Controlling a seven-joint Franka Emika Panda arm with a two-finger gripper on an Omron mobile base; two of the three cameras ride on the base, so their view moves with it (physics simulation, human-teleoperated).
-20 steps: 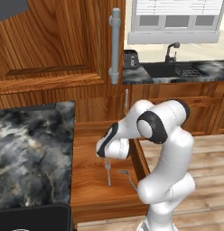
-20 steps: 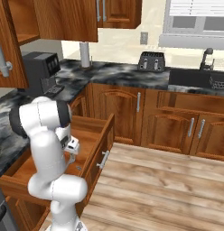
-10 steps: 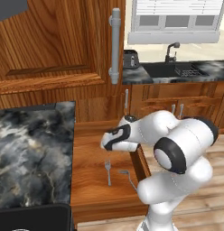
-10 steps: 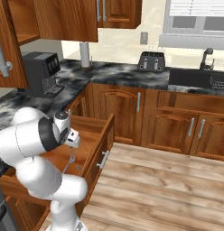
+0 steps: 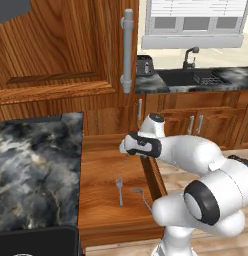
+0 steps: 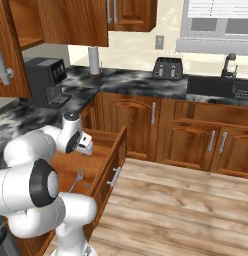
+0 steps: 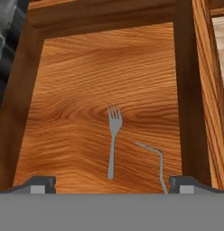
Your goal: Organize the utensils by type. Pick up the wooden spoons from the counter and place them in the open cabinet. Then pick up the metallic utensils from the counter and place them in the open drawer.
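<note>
Hand view shows the fork [image 7: 113, 140] and bent utensil [image 7: 154, 158] lying in the open drawer [image 7: 86, 67]; jaws spread, empty — final step looks done, gripper [image 7: 111, 182] need only retreat.

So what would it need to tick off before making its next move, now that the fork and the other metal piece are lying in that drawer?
1. Small silver-grey fork lies flat on the drawer bottom: ok.
2. Thin grey metal utensil with a bent end lies beside the fork, apart from it: ok.
3. Two-finger gripper is open and holds nothing: ok.
4. Gripper is raised above the wide reddish-brown wooden drawer, above its sides: ok, as far as the left base view shows.
5. Black marbled stone counter has no utensils left on the part in view: ok; the rest cannot tell.
6. Wooden spoons are in the open cabinet: cannot tell.
</note>
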